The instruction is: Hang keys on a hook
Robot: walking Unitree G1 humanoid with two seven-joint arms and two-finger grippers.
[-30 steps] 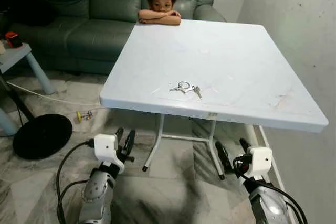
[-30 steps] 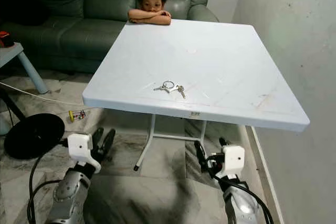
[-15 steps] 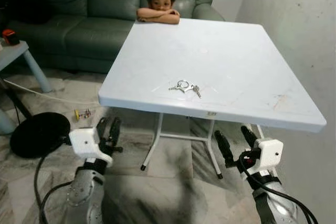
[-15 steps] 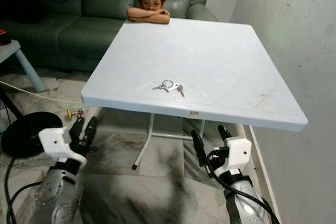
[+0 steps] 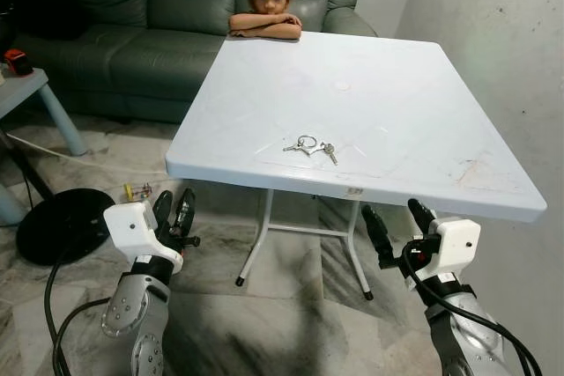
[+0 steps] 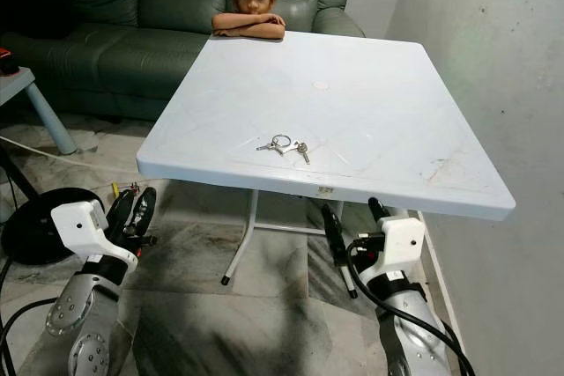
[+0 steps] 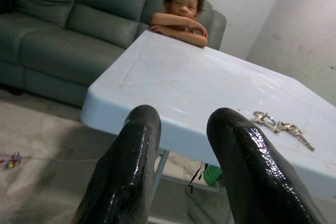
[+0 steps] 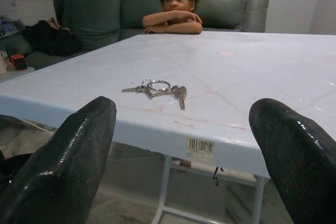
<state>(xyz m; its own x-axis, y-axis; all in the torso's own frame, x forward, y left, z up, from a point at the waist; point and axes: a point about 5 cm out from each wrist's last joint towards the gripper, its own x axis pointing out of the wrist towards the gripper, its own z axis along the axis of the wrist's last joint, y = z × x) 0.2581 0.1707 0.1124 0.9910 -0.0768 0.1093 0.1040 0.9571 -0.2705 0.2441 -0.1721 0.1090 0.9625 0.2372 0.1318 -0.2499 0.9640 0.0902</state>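
Observation:
A bunch of keys [image 5: 310, 147] on a metal ring lies on the white table [image 5: 388, 112], near its front edge. The keys [image 8: 155, 89] lie flat, as the right wrist view also shows. My left gripper [image 5: 174, 210] is held in front of the table's front edge at left, its fingers [image 7: 131, 171] a small gap apart and holding nothing. My right gripper [image 5: 395, 222] is raised in front of the table's front right edge, open wide, with its fingers [image 8: 73, 156] pointing at the table edge. No hook can be made out.
A child [image 5: 267, 2] leans with folded arms on the table's far edge. A green sofa [image 5: 132, 33] stands behind. A black round base [image 5: 60, 222] and a small toy [image 5: 138, 190] lie on the marble floor at left. A wall [image 5: 493, 50] runs along the right.
Both arms have shifted a little: the left gripper moved slightly up and left, and the right gripper rose in front of the table's edge. The keys have not moved.

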